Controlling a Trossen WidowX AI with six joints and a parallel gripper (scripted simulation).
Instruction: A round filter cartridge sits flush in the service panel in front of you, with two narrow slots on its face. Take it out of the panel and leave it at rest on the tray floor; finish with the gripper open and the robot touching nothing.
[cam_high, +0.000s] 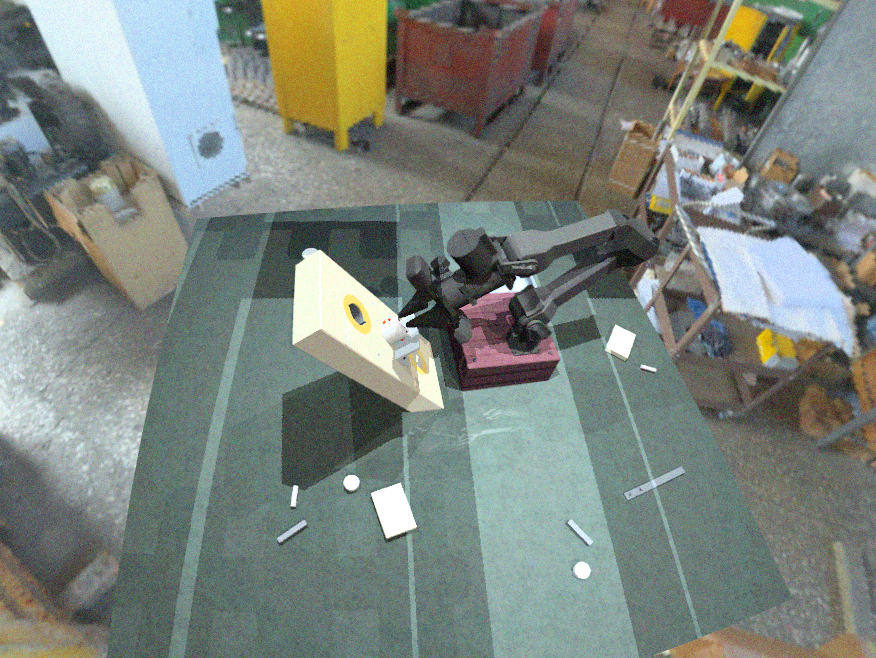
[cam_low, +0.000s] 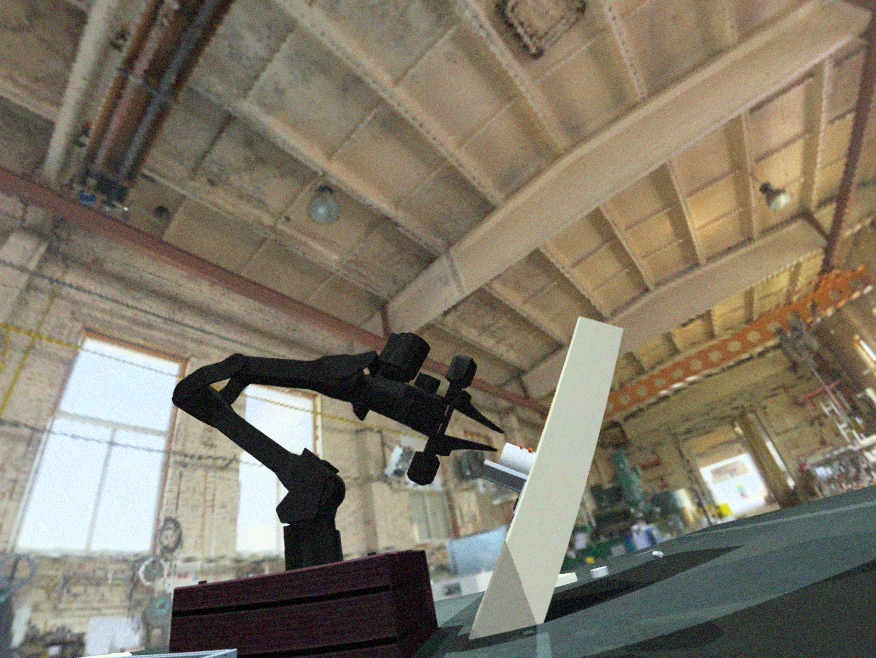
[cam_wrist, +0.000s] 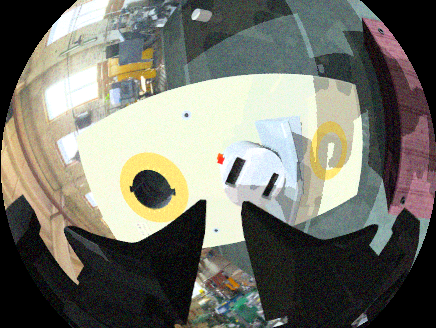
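One six-joint dark grey arm reaches from its maroon slatted base block (cam_high: 495, 371) on the striped green table top (cam_high: 509, 495) toward the leaning cream rectangular service panel (cam_high: 327, 322), which stands to the left of the base.

1. Panel: the yellow ring (cam_wrist: 129, 175) on the panel face surrounds a dark, vacated round hole.
2. Cartridge: the white round filter cartridge (cam_wrist: 255, 172) is out of the panel. It lies at the small grey tray (cam_high: 408, 349) that projects from the panel face, to the right of the ringed hole in the wrist view. Its face with two dark narrow slots is turned toward the wrist camera, and a small red mark shows at its edge. Whether it rests fully on the tray floor cannot be told.
3. Gripper: the black parallel-jaw gripper (cam_wrist: 222, 212) stands slightly parted, with only a narrow gap. Background shows through the gap and nothing is between the fingers. In the exterior view the fingertips point at the cartridge (cam_low: 518, 458) from just beside it; contact cannot be judged.
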